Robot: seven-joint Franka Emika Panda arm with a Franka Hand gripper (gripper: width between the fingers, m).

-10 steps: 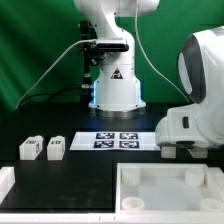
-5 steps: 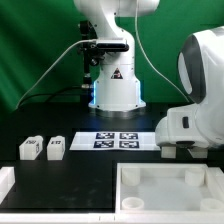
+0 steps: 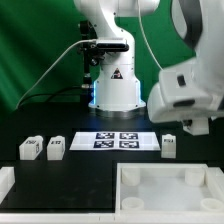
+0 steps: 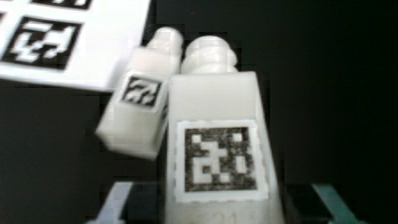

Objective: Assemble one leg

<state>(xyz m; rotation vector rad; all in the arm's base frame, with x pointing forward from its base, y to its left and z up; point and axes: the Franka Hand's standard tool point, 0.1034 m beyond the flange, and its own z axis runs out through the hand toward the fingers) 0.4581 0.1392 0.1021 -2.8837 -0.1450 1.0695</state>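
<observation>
My gripper [image 3: 192, 126] clamps a blocky white plastic leg [image 4: 217, 150]; another leg [image 4: 137, 95] stands near, matte black table [image 3: 100, 165] open around.

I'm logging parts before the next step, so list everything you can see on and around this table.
legs: two, white with black-and-white tags, side by side at the exterior view's left of the marker board
legs near the gripper: two in the wrist view, white, tagged, close together; the exterior view shows both
marker board: one, white, mid-table
tray-like piece: one, white, front
cut-off piece: one, white, front corner
table: one, black
robot arm: one, white
gripper: one, fingers flanking the nearer leg; grip unclear
</observation>
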